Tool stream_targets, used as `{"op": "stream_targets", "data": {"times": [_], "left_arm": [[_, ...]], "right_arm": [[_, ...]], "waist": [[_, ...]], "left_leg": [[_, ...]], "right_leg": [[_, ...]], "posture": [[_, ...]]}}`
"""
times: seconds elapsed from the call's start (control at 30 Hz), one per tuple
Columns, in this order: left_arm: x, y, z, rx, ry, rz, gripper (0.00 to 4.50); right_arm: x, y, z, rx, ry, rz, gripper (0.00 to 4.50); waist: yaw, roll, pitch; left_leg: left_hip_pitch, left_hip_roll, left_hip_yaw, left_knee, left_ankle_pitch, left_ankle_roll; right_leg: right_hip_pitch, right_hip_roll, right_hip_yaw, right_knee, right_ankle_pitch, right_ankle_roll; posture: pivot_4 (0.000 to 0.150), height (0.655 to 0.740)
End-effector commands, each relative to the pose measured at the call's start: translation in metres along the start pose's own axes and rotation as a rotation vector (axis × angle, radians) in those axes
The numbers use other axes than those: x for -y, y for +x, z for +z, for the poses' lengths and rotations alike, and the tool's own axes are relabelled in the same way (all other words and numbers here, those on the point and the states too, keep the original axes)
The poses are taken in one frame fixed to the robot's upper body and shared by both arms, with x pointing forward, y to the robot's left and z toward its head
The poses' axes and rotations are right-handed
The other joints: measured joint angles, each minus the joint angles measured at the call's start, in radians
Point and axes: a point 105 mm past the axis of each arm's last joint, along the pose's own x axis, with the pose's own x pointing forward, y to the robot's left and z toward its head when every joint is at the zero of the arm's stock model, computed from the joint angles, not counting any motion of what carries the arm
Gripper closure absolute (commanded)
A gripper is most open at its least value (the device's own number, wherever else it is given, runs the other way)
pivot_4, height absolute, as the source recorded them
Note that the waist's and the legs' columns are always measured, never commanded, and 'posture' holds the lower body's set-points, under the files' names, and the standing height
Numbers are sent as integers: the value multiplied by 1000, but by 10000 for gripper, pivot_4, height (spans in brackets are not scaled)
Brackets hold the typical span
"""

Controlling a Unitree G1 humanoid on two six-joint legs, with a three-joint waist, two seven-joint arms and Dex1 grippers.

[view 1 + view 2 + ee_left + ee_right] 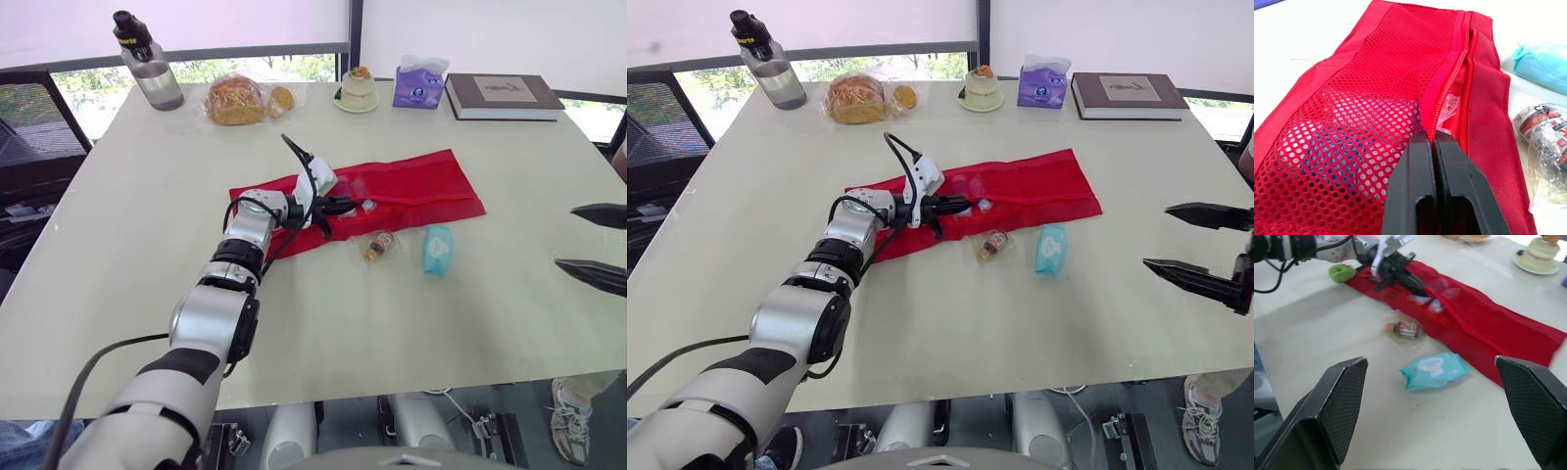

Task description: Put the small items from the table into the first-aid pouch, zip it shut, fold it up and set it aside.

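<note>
At the zipper line of the first-aid pouch (411,186), the left tool (1431,139) has its fingers pressed together, tips against the red teeth. I cannot tell whether they pinch anything. The pouch lies flat and unfolded mid-desk (147,225), long and red, with a mesh panel and its zipper gaping over clear wrapping. Just beside it lie a wrapped small bottle (379,245) and a blue tissue packet (438,249). Well apart, the right tool (1156,236) hangs spread wide.
</note>
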Motion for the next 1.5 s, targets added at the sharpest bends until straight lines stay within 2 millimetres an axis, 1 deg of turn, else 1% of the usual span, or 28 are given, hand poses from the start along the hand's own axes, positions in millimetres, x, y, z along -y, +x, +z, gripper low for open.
{"op": "stream_targets", "data": {"times": [0.03, 0.23, 0.33, 0.4, 0.47, 0.53, 0.63, 0.8, 0.93, 1.0, 1.17, 1.27, 1.33, 1.37, 1.4, 1.47, 1.5], "left_arm": [[0, 0, 4, 17, 19, 1, 45000], [0, 2, 6, 19, 21, 2, 45000], [0, 2, 7, 24, 23, 3, 45000], [0, 1, 7, 24, 24, 2, 45000], [0, 1, 7, 23, 25, 1, 45000], [0, 0, 6, 23, 25, 1, 45000], [0, 0, 6, 22, 26, 0, 45000], [2, 1, 6, 25, 24, -4, 45000], [4, 2, 5, 30, 22, -8, 45000], [5, 2, 5, 32, 21, -8, 45000], [3, 0, 7, 34, 23, 0, 45000], [3, 0, 7, 34, 24, 2, 45000], [3, -1, 7, 33, 24, 2, 45000], [3, 0, 7, 33, 24, 1, 45000], [3, 0, 6, 32, 23, 0, 45000], [5, 1, 6, 34, 21, -4, 45000], [5, 2, 7, 34, 20, -6, 45000]], "right_arm": [[1, 21, 2, 13, -74, 49, 822], [6, 75, -5, 29, -172, 139, 822], [7, 110, -12, -11, -241, 202, 822], [3, 131, -15, -28, -285, 260, 822], [-1, 147, -18, -38, -315, 309, 822], [-3, 158, -20, -46, -333, 341, 822], [-1, 177, -28, -103, -440, 369, 822], [8, 203, -50, -261, -606, 463, 822], [11, 217, -59, -306, -630, 514, 822], [11, 225, -60, -306, -627, 521, 822], [15, 232, -66, -350, -611, 533, 822], [17, 231, -65, -356, -587, 524, 7984], [18, 228, -62, -352, -553, 516, 15147], [18, 226, -60, -349, -540, 512, 20493], [18, 224, -59, -347, -530, 508, 23901], [19, 220, -58, -354, -495, 487, 33251], [19, 218, -58, -350, -480, 476, 36730]], "waist": [[0, 0, 0], [0, 0, 0], [0, 0, 0], [0, 1, 0], [4, 1, 0], [7, 1, 0], [6, 1, 0], [1, 1, 0], [1, 1, 0], [1, 1, 0], [0, 1, 0], [0, 1, 0], [0, 1, 0], [0, 1, 0], [0, 1, 0], [1, 1, 0], [1, 1, 0]], "left_leg": [[0, 0, 0, 0, 0, 0], [0, 0, 0, 0, 0, 0], [0, 0, 0, 1, 0, 0], [0, 0, 0, 1, 0, 0], [0, 0, 0, 1, 0, 0], [-1, 0, -1, 0, 0, 0], [-1, 0, 0, 1, 0, 0], [0, 0, 0, 1, 0, 0], [-1, 0, 0, 1, 0, 0], [-1, 0, 0, 1, 0, 0], [0, 0, 0, 0, 0, 0], [0, 0, 0, 1, 0, 0], [0, 0, 0, 1, 0, 0], [0, 0, 0, 1, 0, 0], [0, 0, 0, 1, 0, 0], [0, 0, 0, 1, 0, 0], [0, 0, 0, 1, 0, 0]], "right_leg": [[0, 0, 0, 0, 0, 0], [0, 0, 0, 0, 0, 0], [0, 0, 0, 0, 0, -1], [0, 0, 0, 1, 1, -1], [-1, 0, -1, 1, 1, -2], [-1, 0, -1, 0, 1, -2], [-1, 0, -1, 0, 1, -2], [-1, 0, -1, 1, 1, -2], [-1, 0, -1, 1, 1, -2], [-1, 0, -1, 1, 1, -2], [-1, 0, -1, 1, 1, -2], [0, 0, -1, 2, 1, -2], [0, 0, -1, 2, 1, -2], [0, 0, -1, 2, 1, -2], [-1, 0, -1, 2, 1, -2], [-1, 0, -1, 2, 1, -2], [-1, 0, -1, 2, 1, -2]], "posture": [[1500, 7387], [1500, 7387], [1500, 7387], [1500, 7387], [1500, 7387], [1500, 7387], [1500, 7387], [1500, 7387], [1500, 7387], [1500, 7387], [1500, 7387], [1500, 7387], [1500, 7387], [1500, 7387], [1500, 7387], [1500, 7387], [1500, 7387]]}}
